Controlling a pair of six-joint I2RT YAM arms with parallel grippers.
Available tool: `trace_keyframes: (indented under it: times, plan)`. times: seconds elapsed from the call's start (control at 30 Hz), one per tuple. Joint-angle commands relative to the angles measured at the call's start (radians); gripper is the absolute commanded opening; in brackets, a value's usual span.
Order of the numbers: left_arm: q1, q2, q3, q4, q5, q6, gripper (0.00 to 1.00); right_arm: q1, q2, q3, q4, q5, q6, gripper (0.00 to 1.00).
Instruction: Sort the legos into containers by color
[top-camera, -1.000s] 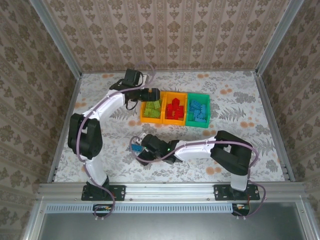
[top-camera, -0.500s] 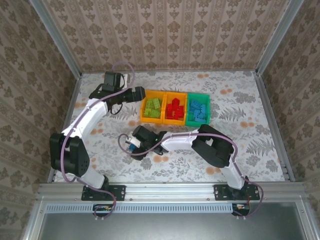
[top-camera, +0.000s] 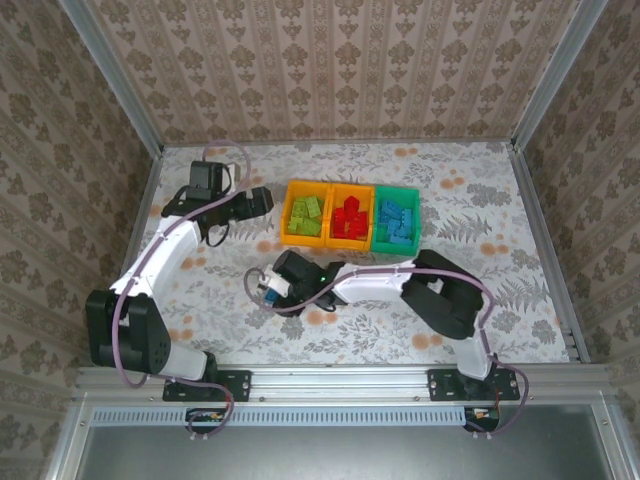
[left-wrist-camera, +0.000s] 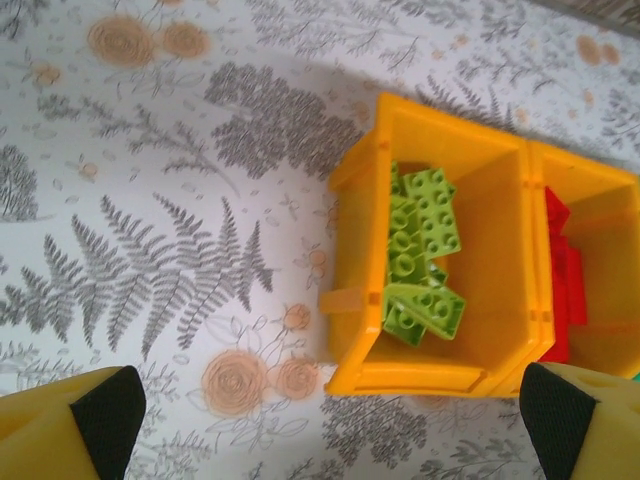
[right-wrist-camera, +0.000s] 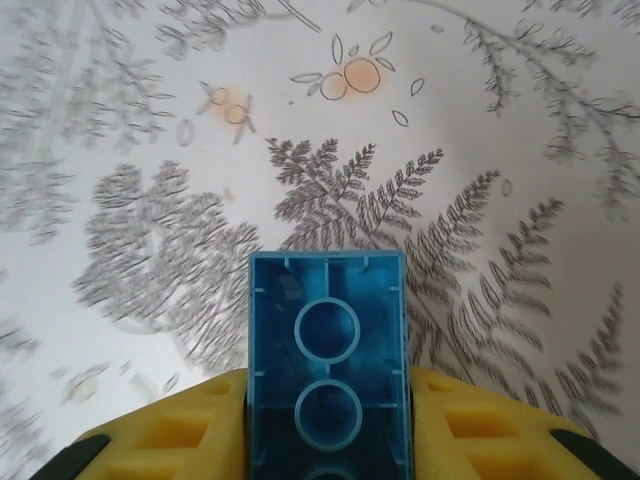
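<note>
The left arm (top-camera: 160, 255) is stretched far forward, and the left gripper (top-camera: 262, 199) is held with its jaws spread wide. The right arm (top-camera: 380, 283) is reached leftward, and a blue lego (right-wrist-camera: 328, 370) is clamped in the right gripper (top-camera: 270, 290).

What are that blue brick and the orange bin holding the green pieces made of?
The blue brick looks like hard, glossy, slightly translucent plastic: its hollow underside shows moulded round tubes and thin walls. The orange bin also seems to be moulded plastic, smooth with a soft sheen and thin, even walls.
</note>
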Motion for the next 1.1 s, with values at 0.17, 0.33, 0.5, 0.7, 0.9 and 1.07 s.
trace_keyframes:
  times: [0.17,0.33,0.5,0.7,0.9,1.07]
  plan:
    - [0.030,-0.096,-0.148,0.014,-0.073,-0.021,1.00,-0.219,-0.412,-0.185,0.049,0.105,0.185,0.35]
    - [0.030,-0.127,-0.214,0.006,-0.091,-0.018,1.00,-0.406,-0.502,-0.230,-0.057,0.222,0.243,0.34]
    - [0.030,-0.147,-0.265,0.016,-0.095,-0.024,1.00,-0.576,-0.504,-0.237,-0.131,0.251,0.356,0.35]
    - [0.030,-0.140,-0.281,0.023,-0.088,-0.031,1.00,-0.677,-0.421,-0.185,-0.209,0.221,0.417,0.35]
    - [0.031,-0.140,-0.289,0.024,-0.092,-0.030,1.00,-0.720,-0.327,-0.118,-0.279,0.198,0.447,0.36]
    - [0.030,-0.138,-0.305,0.030,-0.096,-0.030,1.00,-0.722,-0.287,-0.086,-0.300,0.202,0.452,0.37]
